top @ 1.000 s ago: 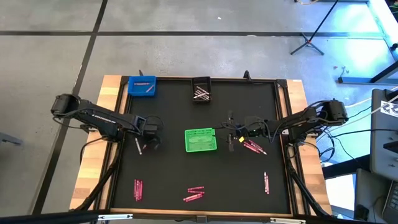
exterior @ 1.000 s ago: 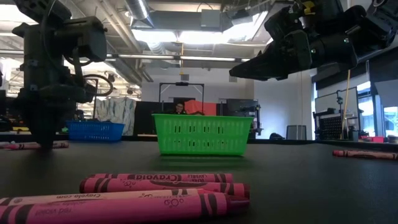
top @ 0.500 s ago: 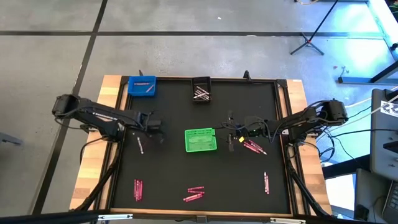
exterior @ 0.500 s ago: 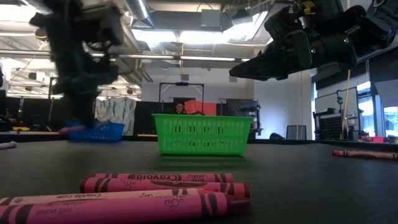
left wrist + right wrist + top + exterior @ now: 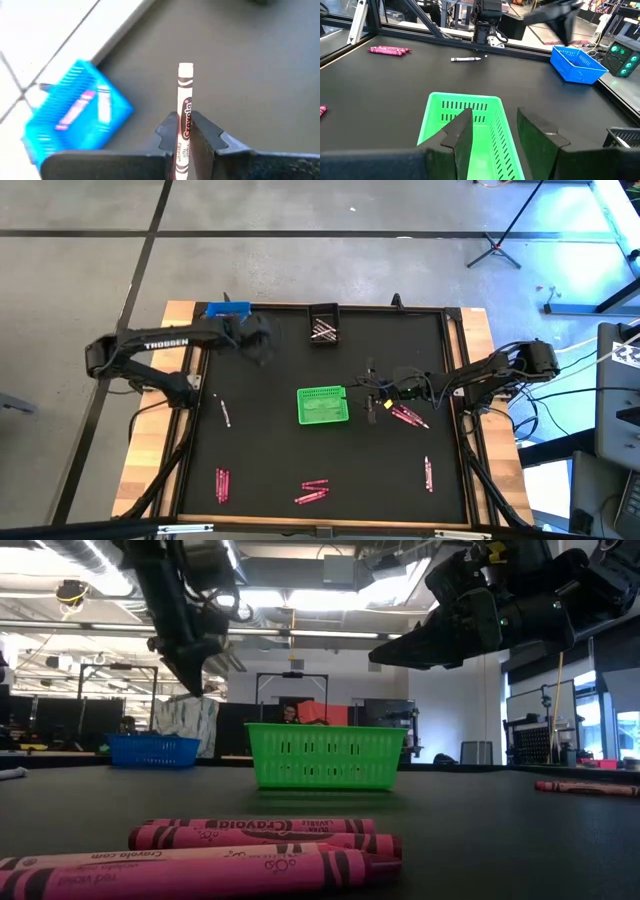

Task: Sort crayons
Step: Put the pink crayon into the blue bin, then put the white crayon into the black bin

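Left pincer [image 5: 184,136]: clenched on a pale whitish crayon [image 5: 184,107], raised off the surface [image 5: 300,340]; in the high view it sits at about 11 o'clock on the black mat, just inboard of the blue bin [image 5: 227,310].
Held crayon, axis: long axis runs straight out ahead of the fingers [image 5: 167,134], blunt end pointing away from the wrist, nipped near its wrist-side half with most of the length sticking out free.
Key relation: blue bin lies roughly at 9 to 10 o'clock from the left pincer in the high view, close by but not yet under it; the wrist view agrees, with the bin off to one side of the crayon's blunt end, not beneath it.
Blue bin contents: one pink-red stick and one pale stick appear to lie inside; blurred, so count not certain.
Judgement: next move needs a short carry toward 9 o'clock until the crayon's blunt end hangs over the bin before letting go; release here would likely land on the mat.
Loose pale crayon [image 5: 224,412]: flat on the mat at about 8 o'clock from the green bin [image 5: 323,405], long axis near 12 to 6.
Nearer arm: left arm is much the nearer to the blue bin.
Right pincer [image 5: 492,132]: released, nothing between the fingers, hovering just at 3 o'clock of the green bin, waiting.
Other crayons: pink clusters near the front edge [image 5: 312,491] and beside the right pincer [image 5: 408,416].
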Controlling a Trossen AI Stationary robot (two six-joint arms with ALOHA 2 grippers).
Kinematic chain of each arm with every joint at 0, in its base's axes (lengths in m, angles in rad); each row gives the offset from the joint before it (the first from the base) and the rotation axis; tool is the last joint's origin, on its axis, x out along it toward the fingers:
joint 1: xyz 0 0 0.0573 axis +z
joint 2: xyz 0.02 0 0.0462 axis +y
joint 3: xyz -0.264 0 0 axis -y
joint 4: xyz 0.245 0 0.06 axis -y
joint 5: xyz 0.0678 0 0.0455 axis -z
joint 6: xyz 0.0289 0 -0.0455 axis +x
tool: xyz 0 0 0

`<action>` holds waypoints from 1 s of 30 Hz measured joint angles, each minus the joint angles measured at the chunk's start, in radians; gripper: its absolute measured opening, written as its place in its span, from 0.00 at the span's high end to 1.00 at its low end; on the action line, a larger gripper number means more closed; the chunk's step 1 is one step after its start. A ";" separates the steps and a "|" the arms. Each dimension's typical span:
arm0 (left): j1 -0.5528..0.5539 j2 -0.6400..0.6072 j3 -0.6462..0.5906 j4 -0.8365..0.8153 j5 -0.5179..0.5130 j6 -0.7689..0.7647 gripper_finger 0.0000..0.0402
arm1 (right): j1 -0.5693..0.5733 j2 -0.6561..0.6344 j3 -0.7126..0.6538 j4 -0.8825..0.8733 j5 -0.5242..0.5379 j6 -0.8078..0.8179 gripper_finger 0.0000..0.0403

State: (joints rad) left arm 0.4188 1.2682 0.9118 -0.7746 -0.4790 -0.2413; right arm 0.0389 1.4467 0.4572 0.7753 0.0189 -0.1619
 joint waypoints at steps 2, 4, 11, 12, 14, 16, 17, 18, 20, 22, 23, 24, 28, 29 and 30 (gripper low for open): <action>0.083 0.000 0.004 0.007 -0.014 0.074 0.94 | 0.000 0.000 0.000 0.000 0.000 0.000 0.63; 0.161 0.000 -0.004 0.029 -0.017 0.146 0.94 | 0.000 0.000 0.000 0.000 0.000 0.000 0.63; 0.374 0.000 -0.092 0.254 -0.020 0.318 0.94 | 0.000 0.000 0.000 0.000 0.000 0.000 0.63; 0.395 0.000 -0.107 0.289 -0.019 0.334 0.94 | 0.000 0.000 0.000 0.000 0.000 0.000 0.63; 0.430 0.000 -0.137 0.355 -0.019 0.358 0.94 | 0.000 0.000 0.000 0.000 0.000 0.000 0.63; 0.457 0.000 -0.164 0.394 -0.018 0.365 0.94 | 0.000 0.000 0.000 0.000 0.000 0.000 0.63; 0.470 0.000 -0.174 0.404 -0.013 0.366 0.94 | 0.000 0.000 0.000 0.000 0.000 0.000 0.63; 0.481 0.000 -0.181 0.411 -0.003 0.367 0.94 | 0.000 0.000 0.000 0.000 0.000 0.000 0.63; 0.501 0.000 -0.192 0.413 0.008 0.367 0.93 | 0.000 0.000 0.000 0.000 0.000 -0.001 0.63; 0.516 0.000 -0.202 0.413 0.011 0.371 0.91 | 0.000 0.000 0.000 0.000 0.000 -0.002 0.63; 0.523 0.000 -0.205 0.413 0.015 0.377 0.90 | 0.000 0.000 0.000 0.000 0.000 -0.002 0.63; 0.530 0.000 -0.207 0.414 0.021 0.379 0.88 | 0.000 0.000 0.000 0.000 0.000 -0.002 0.63; 0.542 0.000 -0.209 0.415 0.030 0.380 0.81 | 0.000 0.000 0.000 0.000 0.000 -0.002 0.63; 0.542 0.000 -0.209 0.414 0.030 0.379 0.80 | 0.000 0.000 0.000 0.000 0.000 -0.002 0.63; 0.540 0.000 -0.208 0.410 0.031 0.375 0.78 | 0.000 0.000 0.000 0.000 0.000 -0.002 0.63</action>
State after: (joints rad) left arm 0.9583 1.2678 0.7035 -0.3642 -0.4481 0.1334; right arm 0.0388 1.4467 0.4572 0.7753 0.0192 -0.1635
